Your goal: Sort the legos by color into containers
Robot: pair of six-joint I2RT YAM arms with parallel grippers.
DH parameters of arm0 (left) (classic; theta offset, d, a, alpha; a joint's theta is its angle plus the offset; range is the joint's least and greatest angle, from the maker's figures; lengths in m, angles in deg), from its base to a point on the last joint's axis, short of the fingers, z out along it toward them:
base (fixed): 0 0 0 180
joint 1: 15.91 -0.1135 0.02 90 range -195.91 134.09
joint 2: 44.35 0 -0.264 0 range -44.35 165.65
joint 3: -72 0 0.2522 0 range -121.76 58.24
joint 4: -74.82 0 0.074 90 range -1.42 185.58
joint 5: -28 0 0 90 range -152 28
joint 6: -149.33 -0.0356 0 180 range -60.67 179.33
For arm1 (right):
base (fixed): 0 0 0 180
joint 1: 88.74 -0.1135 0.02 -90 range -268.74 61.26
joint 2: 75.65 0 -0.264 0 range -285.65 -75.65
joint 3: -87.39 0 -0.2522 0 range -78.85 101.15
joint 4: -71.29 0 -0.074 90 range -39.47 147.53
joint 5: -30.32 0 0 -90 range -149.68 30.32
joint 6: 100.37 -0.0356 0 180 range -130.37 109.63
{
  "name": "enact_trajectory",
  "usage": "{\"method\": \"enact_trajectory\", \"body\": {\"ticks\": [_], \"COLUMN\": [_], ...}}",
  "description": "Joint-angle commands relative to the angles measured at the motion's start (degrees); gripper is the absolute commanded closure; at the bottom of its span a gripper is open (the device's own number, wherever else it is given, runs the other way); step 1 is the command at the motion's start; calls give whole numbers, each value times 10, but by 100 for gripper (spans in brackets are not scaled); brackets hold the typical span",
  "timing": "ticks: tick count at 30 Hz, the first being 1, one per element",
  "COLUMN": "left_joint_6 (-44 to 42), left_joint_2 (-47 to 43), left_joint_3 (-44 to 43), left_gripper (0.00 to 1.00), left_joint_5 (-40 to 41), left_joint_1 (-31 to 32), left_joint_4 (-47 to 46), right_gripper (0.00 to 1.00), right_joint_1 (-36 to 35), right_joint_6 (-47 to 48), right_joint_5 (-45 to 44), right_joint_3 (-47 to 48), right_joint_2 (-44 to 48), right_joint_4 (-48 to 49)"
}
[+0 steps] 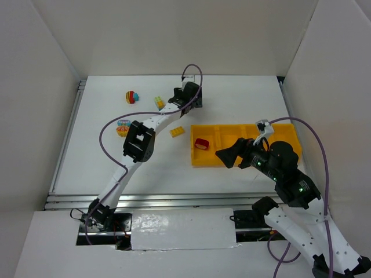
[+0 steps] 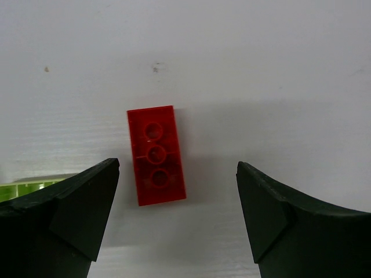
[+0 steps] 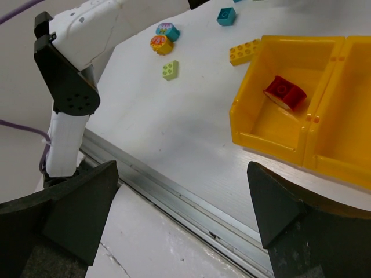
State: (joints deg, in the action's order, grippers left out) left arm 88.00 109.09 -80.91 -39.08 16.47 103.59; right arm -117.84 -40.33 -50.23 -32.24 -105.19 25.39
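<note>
- No text, label, brand, number or sign can be read in any view.
- The brick (image 2: 155, 155) shows a plain red face (any moulded lettering is too blurred to tell).
- The tray (image 3: 268, 134) has plain yellow walls.

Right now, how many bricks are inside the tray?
1: a red brick in the leftmost compartment of the tray. The right arm covers part of the tray, so others may be hidden.

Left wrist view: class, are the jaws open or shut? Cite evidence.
Open. The left gripper's dark jaws stand wide apart; a flat red plastic brick lies on the white table between them, ungripped.
</note>
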Motion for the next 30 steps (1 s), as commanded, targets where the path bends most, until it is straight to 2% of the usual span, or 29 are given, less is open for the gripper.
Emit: {"method": "enact_trajectory", "body": {"ticks": [1, 8, 13, 19, 22, 23, 25, 30], "left_joint_6": [-12, -3, 16, 13, 17, 19, 20, 17], "left_joint_2": [-5, 21, 32, 40, 48, 50, 50, 34], "left_joint_3": [12, -29, -35, -53, -67, -67, -67, -41], "left_gripper": [5, 6, 22, 17, 22, 28, 33, 67], "left_joint_5": [34, 4, -45, -74, -92, -96, -103, -109], "left_joint_1": [0, -17, -38, -40, -43, -45, -47, -47], "left_joint_4": [-23, -3, 3, 20, 33, 35, 35, 23], "right_gripper": [0, 0, 0, 0, 0, 0, 0, 0], "right_joint_1": [-3, -3, -3, -3, -4, -3, -3, -3], "right_joint_6": [10, 13, 15, 16, 16, 16, 16, 17], "right_joint_5": [12, 28, 15, 8, 13, 14, 14, 8], "right_joint_3": [-1, -6, 11, 19, 23, 23, 23, 22], "right_joint_2": [-11, -22, -7, 0, 3, 4, 9, 6], "right_joint_4": [10, 16, 2, -2, -5, -4, -5, 1]}}
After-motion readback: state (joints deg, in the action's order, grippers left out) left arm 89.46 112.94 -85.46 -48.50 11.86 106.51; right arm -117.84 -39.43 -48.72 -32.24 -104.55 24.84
